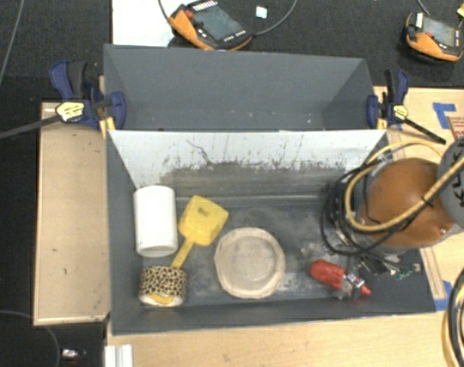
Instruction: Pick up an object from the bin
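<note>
A small red thing with a silvery end (330,273) lies on the bin floor at the front right. My gripper (369,265) hangs right beside it, its dark body showing under the arm's orange cover at the bin's right side. A beige round dish (249,261) rests at the front middle, a short way left of the red thing. What sits between gripper and red thing is hidden by the cover and cables.
A yellow toy shovel (198,225) lies left of the dish. A white cylinder (156,219) stands by the left wall, with a leopard-print tape roll (163,284) in the front left corner. The arm's orange cover and looped cables crowd the right side.
</note>
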You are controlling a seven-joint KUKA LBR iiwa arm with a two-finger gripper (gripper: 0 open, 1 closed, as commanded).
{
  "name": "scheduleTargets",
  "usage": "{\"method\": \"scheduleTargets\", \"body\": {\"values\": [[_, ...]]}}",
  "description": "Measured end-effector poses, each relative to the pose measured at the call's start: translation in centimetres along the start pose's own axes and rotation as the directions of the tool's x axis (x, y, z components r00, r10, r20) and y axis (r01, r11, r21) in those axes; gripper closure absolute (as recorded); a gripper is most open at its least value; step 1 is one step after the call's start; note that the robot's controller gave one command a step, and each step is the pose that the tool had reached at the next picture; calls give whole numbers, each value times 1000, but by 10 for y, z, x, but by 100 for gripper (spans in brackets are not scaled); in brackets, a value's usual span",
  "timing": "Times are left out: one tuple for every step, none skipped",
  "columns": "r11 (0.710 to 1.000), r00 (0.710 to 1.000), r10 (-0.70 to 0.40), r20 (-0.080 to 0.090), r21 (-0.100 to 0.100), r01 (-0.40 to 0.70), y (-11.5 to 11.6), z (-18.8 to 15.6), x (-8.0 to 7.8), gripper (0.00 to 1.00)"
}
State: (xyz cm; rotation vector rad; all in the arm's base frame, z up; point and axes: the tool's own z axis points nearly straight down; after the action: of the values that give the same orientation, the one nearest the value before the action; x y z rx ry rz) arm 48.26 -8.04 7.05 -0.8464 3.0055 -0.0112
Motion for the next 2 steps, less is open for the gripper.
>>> {"method": "scheduleTargets", "body": {"values": [[848,848,530,-12,-2,-530,-16,0,13,100],[849,849,529,-12,-3,-529,-16,0,13,100]]}}
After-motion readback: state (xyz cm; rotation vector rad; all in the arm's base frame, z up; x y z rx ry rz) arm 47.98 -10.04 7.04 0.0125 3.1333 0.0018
